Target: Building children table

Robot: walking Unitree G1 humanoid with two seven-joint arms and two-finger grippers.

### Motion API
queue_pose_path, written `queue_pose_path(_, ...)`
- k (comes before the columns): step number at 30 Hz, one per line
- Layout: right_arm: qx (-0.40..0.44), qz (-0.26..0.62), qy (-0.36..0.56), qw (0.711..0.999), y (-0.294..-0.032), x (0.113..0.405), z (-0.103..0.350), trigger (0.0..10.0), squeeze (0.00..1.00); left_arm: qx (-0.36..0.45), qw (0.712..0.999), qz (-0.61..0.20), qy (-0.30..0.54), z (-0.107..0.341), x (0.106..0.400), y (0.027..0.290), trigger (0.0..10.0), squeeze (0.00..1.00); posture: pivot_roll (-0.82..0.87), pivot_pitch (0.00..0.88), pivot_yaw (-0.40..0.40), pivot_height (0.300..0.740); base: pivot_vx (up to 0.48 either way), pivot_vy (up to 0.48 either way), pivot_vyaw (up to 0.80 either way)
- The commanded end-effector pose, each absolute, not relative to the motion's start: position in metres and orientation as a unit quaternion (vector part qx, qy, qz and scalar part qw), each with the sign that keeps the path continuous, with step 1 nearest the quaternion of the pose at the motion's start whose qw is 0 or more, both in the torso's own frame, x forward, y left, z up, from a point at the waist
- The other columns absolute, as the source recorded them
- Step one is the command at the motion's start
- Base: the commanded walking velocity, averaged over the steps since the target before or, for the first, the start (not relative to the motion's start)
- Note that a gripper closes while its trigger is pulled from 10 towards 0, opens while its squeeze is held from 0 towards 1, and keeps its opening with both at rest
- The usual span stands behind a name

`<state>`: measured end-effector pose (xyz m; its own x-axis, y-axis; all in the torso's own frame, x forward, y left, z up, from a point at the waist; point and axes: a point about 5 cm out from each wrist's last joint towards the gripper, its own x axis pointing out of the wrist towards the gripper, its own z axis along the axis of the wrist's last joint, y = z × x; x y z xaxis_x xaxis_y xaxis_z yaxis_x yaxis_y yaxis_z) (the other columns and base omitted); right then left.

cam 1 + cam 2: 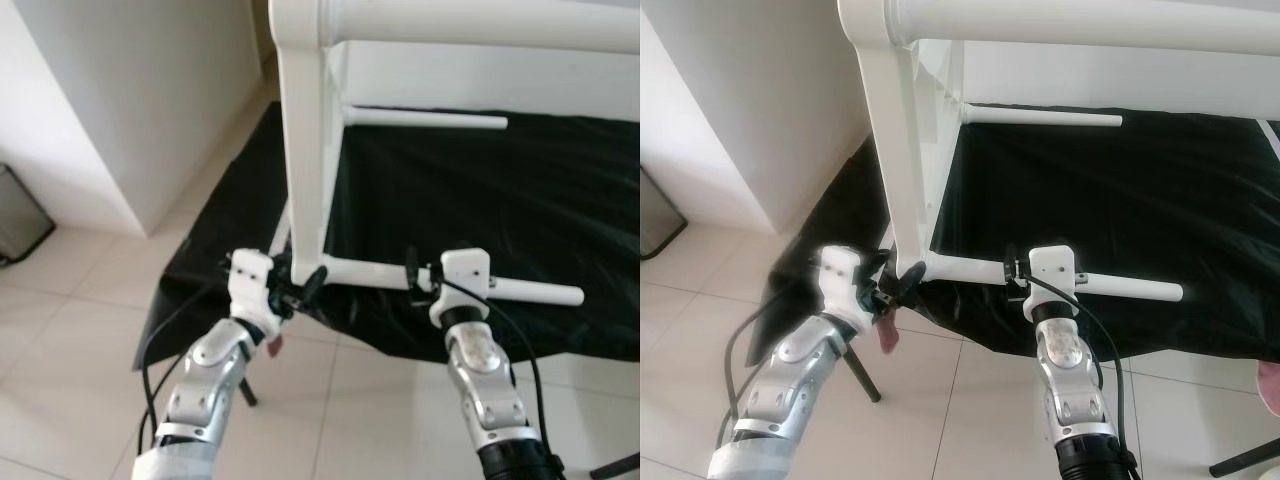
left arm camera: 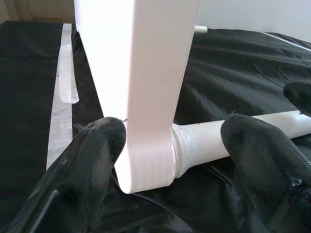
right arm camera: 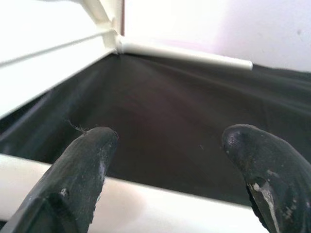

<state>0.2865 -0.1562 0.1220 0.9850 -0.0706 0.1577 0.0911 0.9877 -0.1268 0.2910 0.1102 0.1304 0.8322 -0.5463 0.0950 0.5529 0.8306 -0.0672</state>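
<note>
Pale floor tiles (image 1: 70, 300) and a white wall (image 1: 150, 90) frame the low desk (image 1: 520, 200) in front of us, which is draped in a black cloth with a strip of pale tape (image 2: 60, 111) stuck on it. On the cloth stands the white table frame (image 1: 305, 130): a flat upright leg rises at the desk's near left edge, a thick rail crosses the top, and two round rungs stick out from the leg towards our right. The far rung (image 1: 425, 119) lies along the far edge of the cloth; the near rung (image 1: 520, 290) runs along the near edge of the desk.

Our left gripper (image 1: 295, 283) sits at the foot of the leg, where the near rung joins it. Its jaws stand apart, one finger (image 2: 92, 160) touching the leg's rounded end, the other beside the rung's collar and not visibly pressing on it.

Our right gripper (image 1: 412, 268) reaches over the near rung about midway along. Its jaws are spread too, with the rung lying across beneath the fingers (image 3: 82, 165); we cannot tell whether they touch it.

A dark bin (image 1: 18, 215) stands on the floor by the wall, well apart from the desk.
</note>
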Motion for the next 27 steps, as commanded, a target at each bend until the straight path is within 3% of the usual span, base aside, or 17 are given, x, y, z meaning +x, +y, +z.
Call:
queue_pose_path(1,-0.061,-0.047,-0.078,0.994,-0.1581,0.2835,0.1211,10.0,0.0,-0.046,0.972,-0.232,-0.015,0.1235,0.292,0.1148,10.0,0.0,0.0,0.0,0.045,0.74,0.0,0.0,0.0)
queue_pose_path(19,-0.066,-0.049,-0.072,0.994,-0.1564,0.2806,0.1171,10.0,0.0,-0.029,0.97,-0.24,-0.009,0.1246,0.2916,0.1115,10.0,0.0,0.01,0.0,0.032,0.74,0.0,0.0,0.0)
queue_pose_path(27,-0.061,-0.049,-0.074,0.994,-0.1543,0.2878,0.1202,10.0,0.0,-0.031,0.974,-0.226,-0.014,0.127,0.2934,0.1137,10.0,0.0,0.04,0.0,0.006,0.74,0.0,-0.286,0.0)
